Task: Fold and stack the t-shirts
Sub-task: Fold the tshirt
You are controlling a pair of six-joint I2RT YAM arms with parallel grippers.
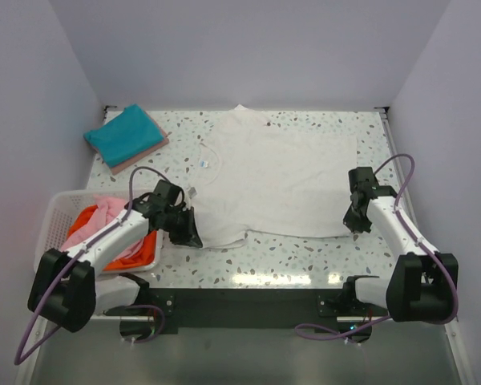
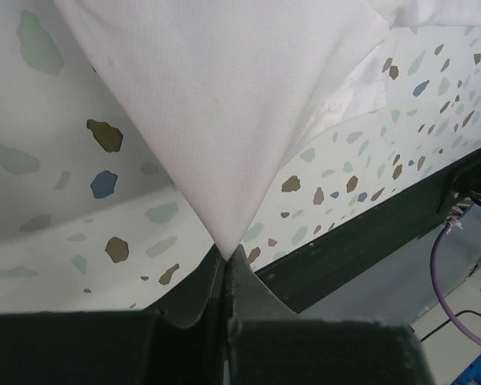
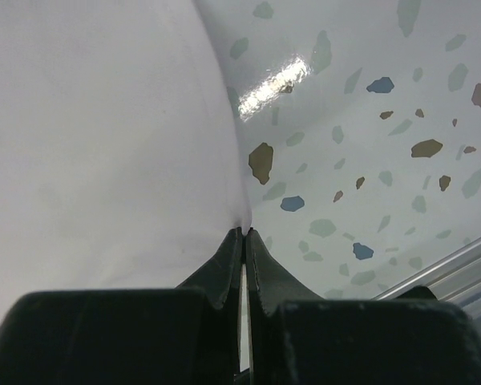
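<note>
Top external view, operator reporting: the white t-shirt (image 1: pixel 280 180) lies spread flat on the table (image 1: pixel 305 265), just to the right of the basket (image 1: pixel 52 216). A folded teal t-shirt (image 1: pixel 127 135) sits on a pink one beyond the basket's far side.

Inspector: State of both hands?

Operator: I see the left gripper (image 1: pixel 194 237) pinched tight on the shirt's near corner, the one closest to the basket. The left wrist view confirms it, with cloth running to a point between the closed jaws. The right gripper (image 1: pixel 354 223) is clamped on the near edge at the shirt's far end from the basket. The right wrist view shows the fabric edge drawn in at the fingertips.

Inspector: Orientation of the garment?

Operator: As I read it, the long axis runs straight away from the basket, collar end toward it and hem end away. Each arm holds its own end of the near edge, so neither has to cross over. The whole body of cloth lies beyond both hands.

Inspector: What does the next move turn on?

Operator: In my judgement, both hands must lift together and carry that near edge over the cloth, parallel to the long axis. If they move unevenly the fold will skew.
</note>
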